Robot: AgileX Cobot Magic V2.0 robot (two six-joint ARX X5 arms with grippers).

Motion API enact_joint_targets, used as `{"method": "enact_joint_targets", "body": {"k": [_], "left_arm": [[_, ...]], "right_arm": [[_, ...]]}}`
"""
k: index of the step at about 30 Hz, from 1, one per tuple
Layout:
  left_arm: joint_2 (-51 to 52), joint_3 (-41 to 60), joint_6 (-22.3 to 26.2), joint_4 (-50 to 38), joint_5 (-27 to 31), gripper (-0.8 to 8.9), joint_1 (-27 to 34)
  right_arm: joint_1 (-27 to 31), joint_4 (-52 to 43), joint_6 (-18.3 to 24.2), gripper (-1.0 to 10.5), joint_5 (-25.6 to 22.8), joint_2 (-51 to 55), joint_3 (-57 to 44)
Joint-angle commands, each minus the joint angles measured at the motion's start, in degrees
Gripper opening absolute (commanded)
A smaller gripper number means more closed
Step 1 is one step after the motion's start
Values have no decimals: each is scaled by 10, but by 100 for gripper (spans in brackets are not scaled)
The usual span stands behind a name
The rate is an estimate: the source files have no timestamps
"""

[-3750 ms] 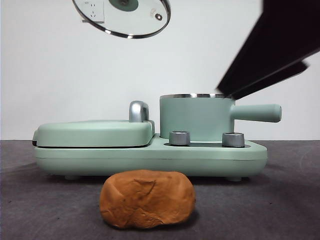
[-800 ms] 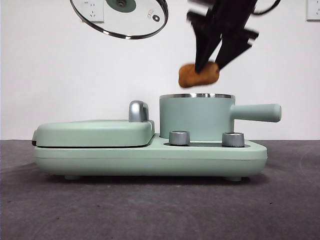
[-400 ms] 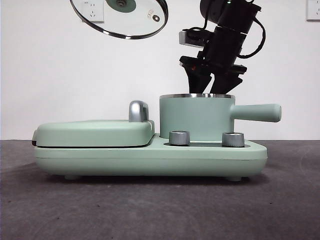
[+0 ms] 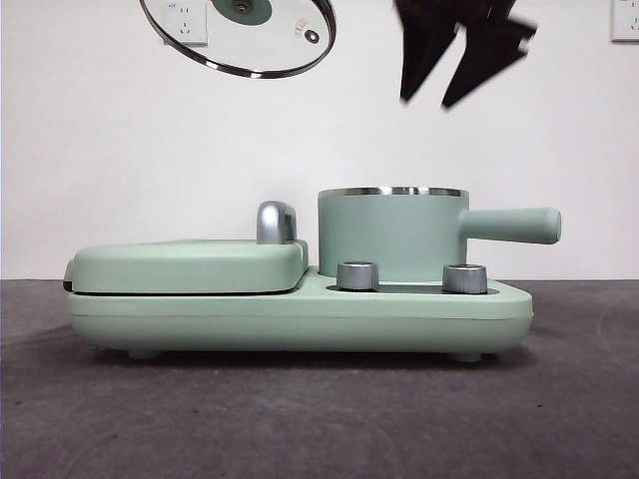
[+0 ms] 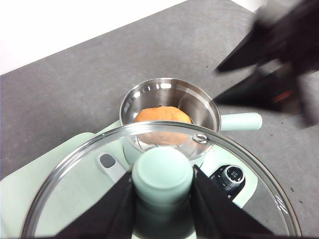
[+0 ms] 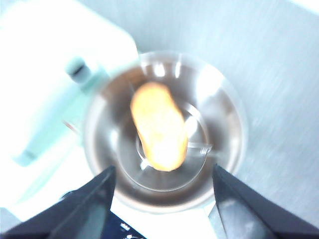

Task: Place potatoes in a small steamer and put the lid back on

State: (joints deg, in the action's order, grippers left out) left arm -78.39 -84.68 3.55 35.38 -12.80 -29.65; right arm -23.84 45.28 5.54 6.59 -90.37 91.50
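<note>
The orange-brown potato (image 5: 162,119) (image 6: 159,127) lies at the bottom of the small steamer (image 4: 391,234), a mint-green pot with a steel rim and a long side handle (image 4: 511,225). From the front its wall hides the potato. My right gripper (image 4: 447,72) (image 6: 162,199) hangs open and empty well above the pot, blurred. The clear glass lid (image 4: 240,35) (image 5: 89,179) is held high over the griddle, with my left gripper (image 5: 162,191) shut on its mint-green knob (image 5: 162,174).
The steamer stands on a mint-green cooker base (image 4: 300,317) with two steel dials (image 4: 358,275) (image 4: 464,278). A closed griddle cover (image 4: 190,264) with a chrome handle (image 4: 277,222) fills its left half. Dark grey table surface (image 4: 300,419) lies in front.
The right gripper lowered the potato into the steamer, let it go, and has risen open above the pot. The lid has stayed aloft in the left gripper.
</note>
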Motion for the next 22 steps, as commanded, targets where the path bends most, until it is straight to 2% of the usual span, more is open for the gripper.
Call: {"method": "enact_joint_targets", "body": {"k": [1,6,9,17,22], "left_arm": [[0,-17,-2,-15,-3,9,-3],[0,-17,-2,-15,-3,9,-4],[-3,-17,-2,-15,-3,9,-4],[-26,-17,1,-42,-3,9,-11],[-59,-17,3,-110,-3,9,-31]], "right_arm": [[-3,-30,-9,307,24,69,-72],[-10,-149,-24,307,32,268,-305],[-18,-164,-33,307,33,350,-398],[-36,-125,-77,307,39,503,-542],[-38,-86,-113,307,37,584,-578]]}}
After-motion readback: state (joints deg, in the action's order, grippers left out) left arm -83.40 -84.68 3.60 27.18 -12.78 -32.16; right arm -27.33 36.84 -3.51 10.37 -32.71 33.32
